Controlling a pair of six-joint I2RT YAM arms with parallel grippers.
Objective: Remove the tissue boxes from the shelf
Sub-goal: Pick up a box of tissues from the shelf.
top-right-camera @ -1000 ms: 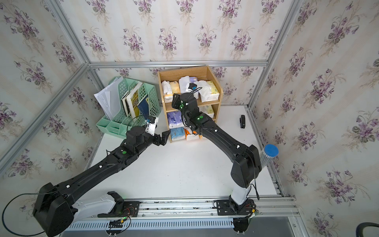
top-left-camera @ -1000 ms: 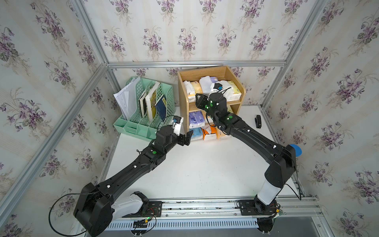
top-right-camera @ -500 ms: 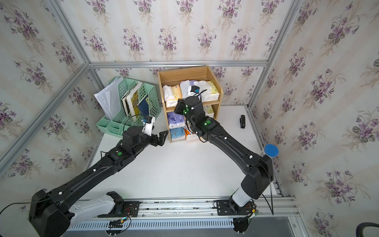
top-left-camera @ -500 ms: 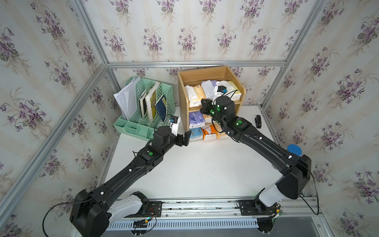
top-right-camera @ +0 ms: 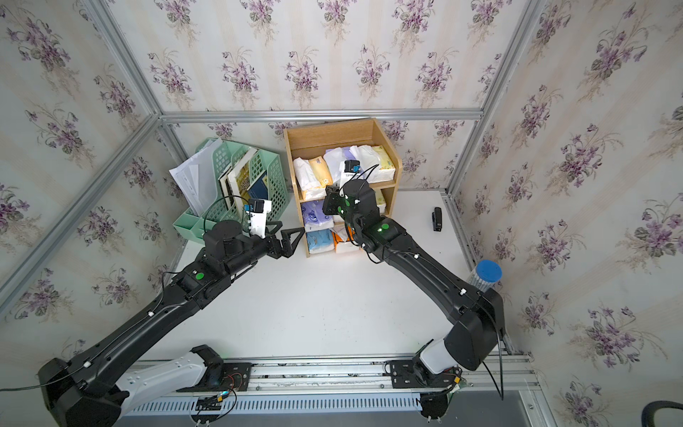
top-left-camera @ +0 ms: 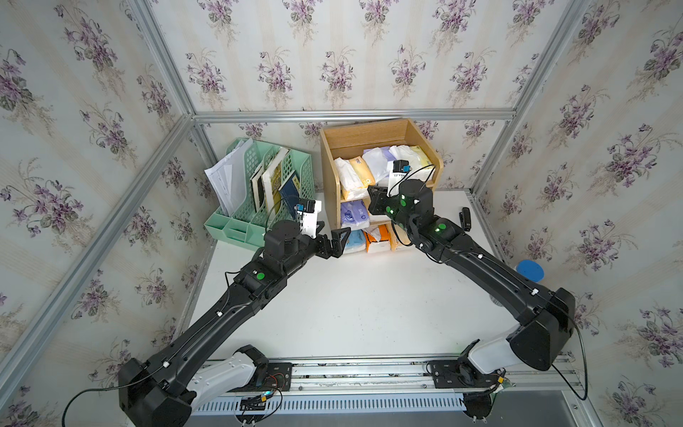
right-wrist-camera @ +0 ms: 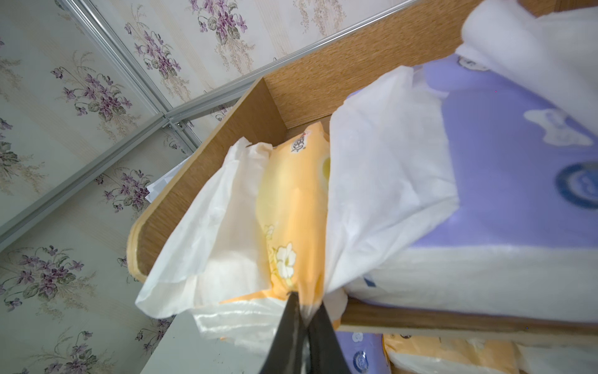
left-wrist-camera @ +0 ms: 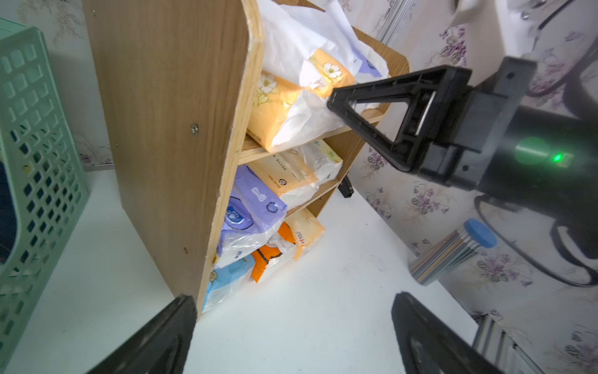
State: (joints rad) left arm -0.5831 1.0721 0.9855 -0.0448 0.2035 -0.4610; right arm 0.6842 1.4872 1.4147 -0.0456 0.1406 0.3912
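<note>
The wooden shelf (top-left-camera: 329, 173) (top-right-camera: 294, 166) stands at the table's back with tissue boxes on all three tiers. My right gripper (right-wrist-camera: 304, 299) (top-left-camera: 373, 197) is shut on the wrapper edge of a yellow flowered pack (right-wrist-camera: 291, 200) (left-wrist-camera: 275, 107) at the top tier's front. Beside that pack lies a purple pack (right-wrist-camera: 501, 155) with white tissue draped over it. My left gripper (left-wrist-camera: 293, 299) (top-left-camera: 334, 236) (top-right-camera: 290, 234) is open and holds nothing, high above the table by the shelf's front left corner. Lower down on the bottom tier lie a light blue pack (top-left-camera: 354, 240) and an orange pack (top-left-camera: 380, 236).
A mint-green file rack (top-left-camera: 258, 207) with books and papers stands left of the shelf. A small black object (top-left-camera: 465, 218) lies on the table to the right. A blue-capped tube (top-left-camera: 529, 270) stands at the table's right edge. The white table (top-left-camera: 369, 303) spreads before the shelf.
My right gripper has closed on the yellow pack's wrapper and drawn back a little towards the top tier's front edge. The left gripper stays open high by the shelf's front left corner.
</note>
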